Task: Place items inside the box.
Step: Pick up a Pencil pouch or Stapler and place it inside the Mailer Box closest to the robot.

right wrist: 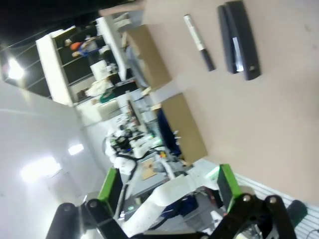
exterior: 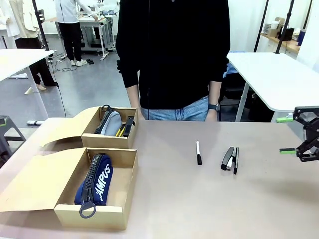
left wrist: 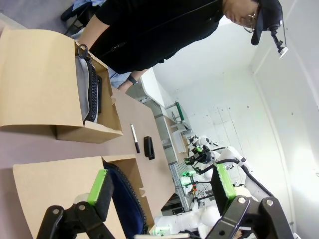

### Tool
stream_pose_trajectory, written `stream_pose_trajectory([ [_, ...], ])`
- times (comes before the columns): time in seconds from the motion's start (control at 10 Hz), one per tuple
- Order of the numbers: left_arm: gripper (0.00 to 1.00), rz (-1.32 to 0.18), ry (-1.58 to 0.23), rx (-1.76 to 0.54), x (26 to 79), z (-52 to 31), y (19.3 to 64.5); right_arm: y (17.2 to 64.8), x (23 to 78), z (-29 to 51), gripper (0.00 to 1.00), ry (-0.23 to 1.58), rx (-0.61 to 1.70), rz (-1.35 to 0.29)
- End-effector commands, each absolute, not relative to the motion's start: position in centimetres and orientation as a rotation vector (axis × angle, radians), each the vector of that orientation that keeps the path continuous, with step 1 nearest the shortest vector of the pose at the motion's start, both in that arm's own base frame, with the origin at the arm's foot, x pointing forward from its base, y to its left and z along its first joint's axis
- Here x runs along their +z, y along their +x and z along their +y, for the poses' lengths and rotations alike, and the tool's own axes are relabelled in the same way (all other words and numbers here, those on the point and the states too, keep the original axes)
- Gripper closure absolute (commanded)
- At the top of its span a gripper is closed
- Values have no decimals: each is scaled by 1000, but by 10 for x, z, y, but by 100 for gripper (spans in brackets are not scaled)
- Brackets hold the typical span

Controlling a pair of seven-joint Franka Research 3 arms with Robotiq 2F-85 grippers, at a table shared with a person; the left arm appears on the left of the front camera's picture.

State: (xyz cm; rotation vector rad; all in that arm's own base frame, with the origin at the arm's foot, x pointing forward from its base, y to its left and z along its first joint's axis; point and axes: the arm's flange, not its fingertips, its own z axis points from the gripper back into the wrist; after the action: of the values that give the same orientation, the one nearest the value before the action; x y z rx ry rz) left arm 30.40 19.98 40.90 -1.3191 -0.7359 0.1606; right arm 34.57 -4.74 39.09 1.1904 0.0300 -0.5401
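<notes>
Two open cardboard boxes stand at the table's left. The near box (exterior: 89, 217) holds the navy "CAMPUS" pouch (exterior: 95, 180). In the far box (exterior: 109, 141) lie a grey pouch (exterior: 109, 122) and a black stapler (exterior: 129, 126). A white pen with a black cap (exterior: 198, 152) and another black stapler (exterior: 230, 159) lie on the table right of centre. My right gripper (exterior: 287, 134) hangs open at the right edge, apart from them; its wrist view shows the pen (right wrist: 198, 42) and stapler (right wrist: 239, 37) far beyond the fingers. My left gripper (left wrist: 162, 191) is open outside the front view, not over the navy pouch (left wrist: 122, 199).
A person in a black top stands at the far edge (exterior: 172, 59), hands down behind the table. The boxes' lids (exterior: 30, 181) lie folded out to the left. A white table (exterior: 279, 74) stands behind at the right. Bare tabletop (exterior: 209, 204) stretches in front of the pen and stapler.
</notes>
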Motion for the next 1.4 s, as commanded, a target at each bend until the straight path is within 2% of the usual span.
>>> stream_pose_trajectory([
  [0.0, 0, -764, -1331, 148, 410, 198, 304, 351, 404, -2, 0, 778, -537, -84],
  [0.1, 0, -764, -1331, 148, 410, 198, 304, 359, 411, 13, 0, 650, -490, -155],
  [0.2, 0, -764, -1331, 148, 410, 198, 304, 364, 414, 15, 0, 362, -517, -287],
  [0.3, 0, -764, -1331, 148, 410, 198, 304, 361, 417, 9, 0, 184, -520, -341],
  [0.4, 0, -764, -1331, 148, 410, 198, 304, 354, 425, 0, 0, 282, -487, -382],
  [0.5, 0, -764, -1331, 148, 410, 198, 304, 341, 440, -10, 0, 605, -433, -373],
  [0.6, 0, -764, -1331, 148, 410, 198, 304, 375, 432, 12, 0, 447, -437, -342],
  [0.7, 0, -764, -1331, 148, 410, 198, 304, 373, 441, 5, 0, 439, -441, -377],
  [1.1, 0, -764, -1331, 148, 410, 198, 304, 429, 425, 89, 0, 247, -336, -337],
  [1.3, 0, -764, -1331, 148, 410, 198, 304, 408, 435, 8, 0, 513, -408, -288],
])
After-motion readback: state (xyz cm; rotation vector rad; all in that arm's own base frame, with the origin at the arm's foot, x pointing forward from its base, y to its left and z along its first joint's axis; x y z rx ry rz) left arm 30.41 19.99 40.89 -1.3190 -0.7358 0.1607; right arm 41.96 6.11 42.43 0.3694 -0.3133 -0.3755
